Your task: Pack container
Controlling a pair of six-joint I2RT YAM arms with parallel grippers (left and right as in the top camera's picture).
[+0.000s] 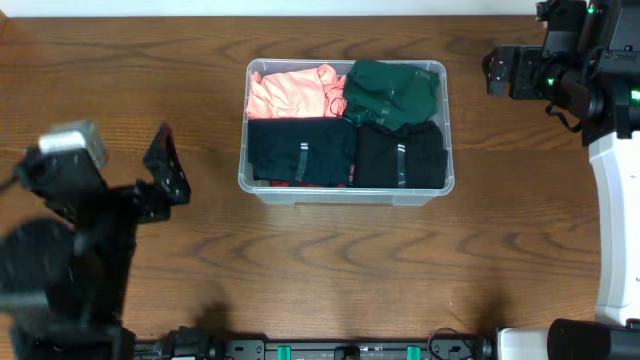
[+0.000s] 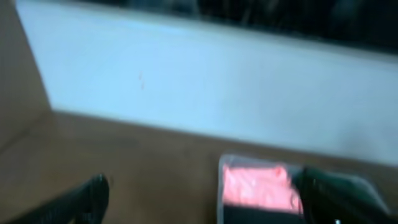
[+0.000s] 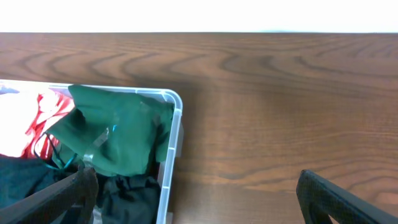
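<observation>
The clear plastic container (image 1: 262,190) sits mid-table and holds a pink garment (image 1: 290,92), a dark green garment (image 1: 392,92) and two black garments (image 1: 300,152). My left gripper (image 1: 168,165) is open and empty, left of the container and apart from it. My right gripper (image 1: 492,70) is open and empty, to the right of the container's far right corner. The left wrist view is blurred; it shows the container (image 2: 220,186) with the pink garment (image 2: 258,186) between the open fingers (image 2: 205,202). The right wrist view shows the container's corner (image 3: 176,118), the green garment (image 3: 118,134) and the open fingers (image 3: 196,199).
A white wall edge runs along the table's far side (image 1: 300,8). The right arm's white base (image 1: 615,230) stands at the right edge. Black equipment (image 1: 340,350) lines the front edge.
</observation>
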